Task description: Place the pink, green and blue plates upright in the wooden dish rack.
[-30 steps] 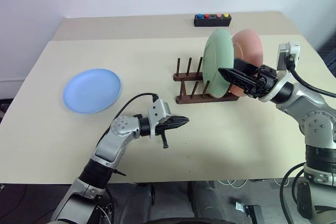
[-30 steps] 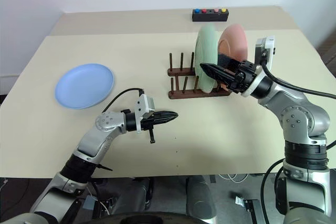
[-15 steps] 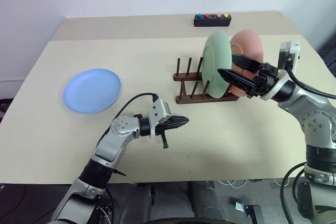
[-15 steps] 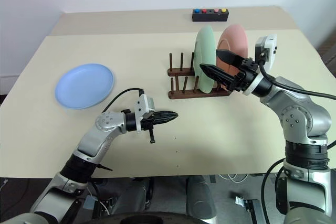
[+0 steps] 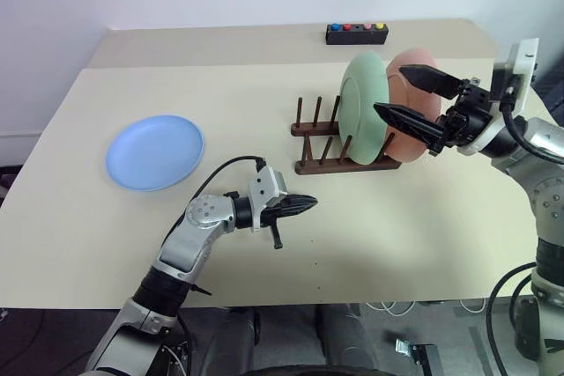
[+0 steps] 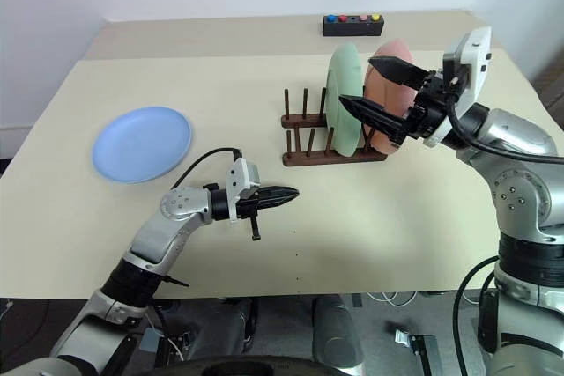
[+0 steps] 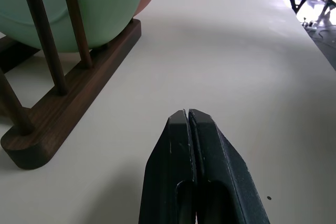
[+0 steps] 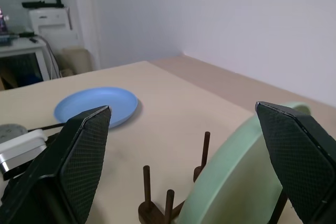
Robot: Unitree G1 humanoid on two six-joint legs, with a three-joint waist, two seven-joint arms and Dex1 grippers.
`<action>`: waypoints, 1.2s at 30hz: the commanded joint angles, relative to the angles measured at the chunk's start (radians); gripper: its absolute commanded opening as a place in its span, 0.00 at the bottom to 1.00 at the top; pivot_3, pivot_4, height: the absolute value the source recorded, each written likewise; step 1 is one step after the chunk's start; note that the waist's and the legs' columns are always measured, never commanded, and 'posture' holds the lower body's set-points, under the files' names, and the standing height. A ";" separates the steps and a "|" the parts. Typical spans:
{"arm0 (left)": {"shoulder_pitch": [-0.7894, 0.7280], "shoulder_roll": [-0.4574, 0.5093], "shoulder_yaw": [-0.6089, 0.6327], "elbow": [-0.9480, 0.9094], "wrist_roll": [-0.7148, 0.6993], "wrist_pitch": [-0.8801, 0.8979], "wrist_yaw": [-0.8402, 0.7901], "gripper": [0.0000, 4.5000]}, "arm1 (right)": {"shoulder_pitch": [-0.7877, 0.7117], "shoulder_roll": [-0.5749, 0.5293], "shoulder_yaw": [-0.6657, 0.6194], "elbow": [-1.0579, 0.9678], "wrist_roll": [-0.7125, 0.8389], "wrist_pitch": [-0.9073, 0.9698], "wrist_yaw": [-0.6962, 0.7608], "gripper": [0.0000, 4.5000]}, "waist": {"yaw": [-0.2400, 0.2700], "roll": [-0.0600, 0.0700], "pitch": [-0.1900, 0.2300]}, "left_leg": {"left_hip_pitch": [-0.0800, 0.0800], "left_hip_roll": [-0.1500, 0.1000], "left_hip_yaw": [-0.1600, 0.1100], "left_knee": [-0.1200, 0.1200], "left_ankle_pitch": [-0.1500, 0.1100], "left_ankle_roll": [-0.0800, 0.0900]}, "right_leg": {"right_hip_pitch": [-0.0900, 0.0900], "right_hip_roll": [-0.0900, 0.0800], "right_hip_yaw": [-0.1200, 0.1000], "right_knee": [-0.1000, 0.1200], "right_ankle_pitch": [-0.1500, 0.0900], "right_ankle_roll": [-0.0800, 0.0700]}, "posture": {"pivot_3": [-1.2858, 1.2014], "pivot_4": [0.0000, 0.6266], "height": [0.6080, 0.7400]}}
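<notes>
Left wrist view: left hand (image 7: 188, 116) closed, empty, near rack (image 7: 79, 98) end. Head views: right hand (image 5: 414, 103) spread open above upright green plate (image 5: 363, 107), pink plate (image 5: 412, 134); blue plate (image 5: 155, 151) flat on counter (image 5: 397, 226); button box (image 5: 356, 33) behind.

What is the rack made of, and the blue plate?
The rack looks like dark brown wood with a smooth finish: faint grain shows along its base rail in the left wrist view. The blue plate looks like matte plastic or glazed ceramic. It is one flat colour with no shine, so I cannot tell which.
</notes>
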 commanded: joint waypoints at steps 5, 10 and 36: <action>-0.053 0.055 0.256 -0.047 -0.091 0.090 0.135 0.30 | -0.133 -0.038 0.103 -0.111 -0.200 -0.169 0.002 1.00 | -0.009 0.000 0.000 | 0.000 0.001 0.000 0.000 0.000 0.000 | -0.002 0.000 0.000 0.001 0.000 0.000 | 0.52 0.24 1.00; -0.074 0.125 0.434 -0.029 -0.118 0.131 0.246 0.86 | -0.128 -0.012 0.271 -0.132 -0.376 -0.295 0.032 1.00 | -0.007 0.000 0.000 | -0.001 0.001 0.000 -0.001 0.000 0.000 | -0.003 0.000 0.000 0.000 0.000 0.000 | 0.52 0.24 1.00; -0.264 0.288 0.686 0.484 0.026 0.541 0.764 0.59 | -0.056 0.143 0.496 -0.028 -0.689 -0.532 0.034 1.00 | -0.005 -0.008 0.003 | -0.002 0.000 -0.001 -0.001 0.001 -0.001 | -0.005 0.000 -0.002 0.002 0.001 -0.001 | 0.52 0.24 1.00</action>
